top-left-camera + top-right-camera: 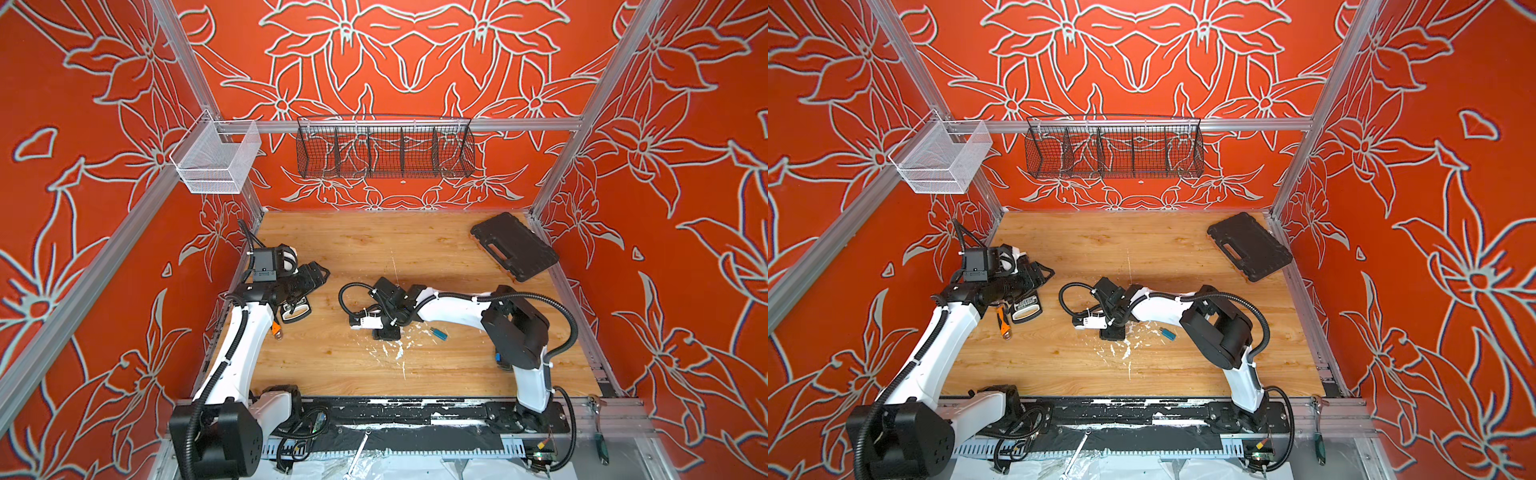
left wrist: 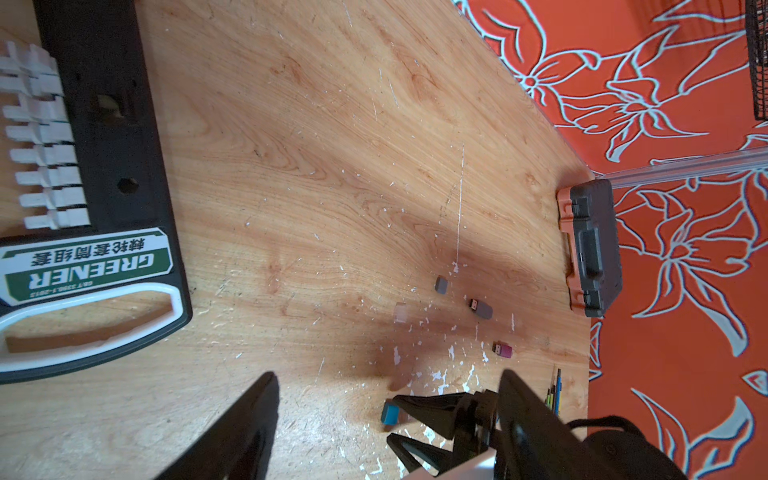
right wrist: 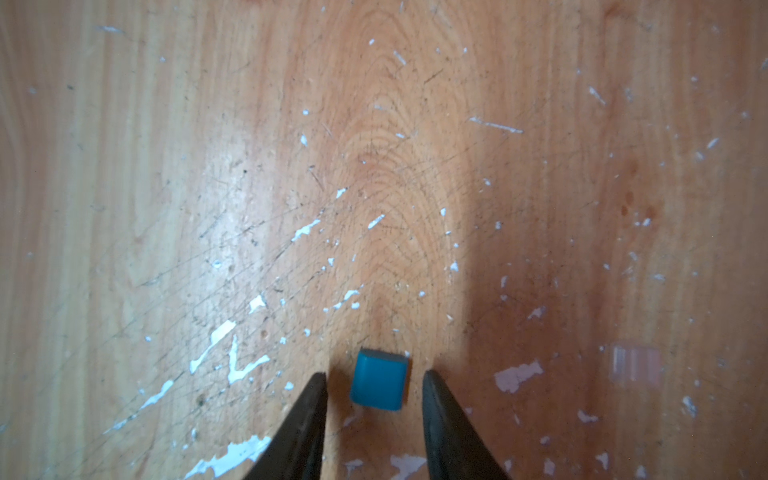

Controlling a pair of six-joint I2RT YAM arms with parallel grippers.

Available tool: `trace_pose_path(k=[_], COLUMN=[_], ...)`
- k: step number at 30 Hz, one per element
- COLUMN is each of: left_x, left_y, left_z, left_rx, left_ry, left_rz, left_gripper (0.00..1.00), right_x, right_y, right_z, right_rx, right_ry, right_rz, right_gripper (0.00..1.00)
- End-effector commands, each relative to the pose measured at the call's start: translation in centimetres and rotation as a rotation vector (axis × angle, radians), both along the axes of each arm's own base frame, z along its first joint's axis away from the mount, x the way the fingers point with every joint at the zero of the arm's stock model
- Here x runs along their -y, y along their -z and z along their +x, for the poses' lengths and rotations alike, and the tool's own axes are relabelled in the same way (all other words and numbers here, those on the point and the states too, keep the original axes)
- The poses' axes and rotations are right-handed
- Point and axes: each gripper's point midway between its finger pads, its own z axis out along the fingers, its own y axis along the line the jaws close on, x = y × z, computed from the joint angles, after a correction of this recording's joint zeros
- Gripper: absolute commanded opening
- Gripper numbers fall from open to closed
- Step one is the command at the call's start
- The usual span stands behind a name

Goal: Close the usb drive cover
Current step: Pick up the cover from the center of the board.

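Between the two dark fingers (image 3: 307, 419) of the right gripper (image 3: 374, 376), a small blue USB cap (image 3: 378, 380) is lying flat on the scratched, paint-flecked wooden table (image 3: 166, 166). The fingers are standing apart, one on each side of the cap. A narrow strip of bare wood is showing between each tip and the cap, so nothing is being gripped. The gripper is pointing down at the table. In both top views the blue USB drive (image 1: 439, 333) is lying by itself on the wood. It is near these fingers but apart from them, off to the side toward the right arm's elbow. In the left wrist view, more small pieces are lying scattered beyond the right fingers. A clear cap (image 2: 401, 311) is sitting nearest. Past it are a grey cap (image 2: 441, 285), a grey drive (image 2: 482, 308) with its plug showing, and a pink drive (image 2: 503, 350) with its plug showing. None of them is touching another. Farther off, a closed black tool case (image 1: 515, 247) is resting in the far corner of the table. The left gripper (image 2: 386, 374) is hanging above the table, well apart from the cap. Its two fingers (image 2: 253, 424) are spread wide and are holding nothing. Just beside them a black socket holder (image 2: 104, 124) with a green and white GREENER label is lying flat. An orange-handled tool (image 1: 1004, 322) is lying next to it.
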Motion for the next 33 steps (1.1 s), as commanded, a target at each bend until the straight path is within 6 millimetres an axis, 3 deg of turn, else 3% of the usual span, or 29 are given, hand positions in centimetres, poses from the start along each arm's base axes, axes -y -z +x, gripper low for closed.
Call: trace_pose_path(k=[1, 24, 29, 33], left_x=[-0.3, -0.3, -0.1, 0.5], left_y=[0.0, 0.5, 1.1, 1.8], left_z=[-0.1, 0.0, -0.2, -0.7], left_rx=[0.006, 0.001, -0.022, -0.043], left_ry=[-0.011, -0.016, -0.004, 0.026], left_rz=[0.003, 0.001, -0.005, -0.026], left_gripper=[0.8, 0.8, 0.8, 0.76], right_x=[0.3, 0.2, 0.2, -0.1], right_y=[0.5, 2.1, 1.2, -0.9], right_z=[-0.3, -0.2, -0.1, 0.1], right_rx=[-0.027, -0.093, -0.064, -0.019], right_ry=[0.04, 0.143, 0.134, 0.106], right_rz=[-0.023, -0.042, -0.017, 0.06], right_gripper=[0.41, 0.29, 0.25, 0.24])
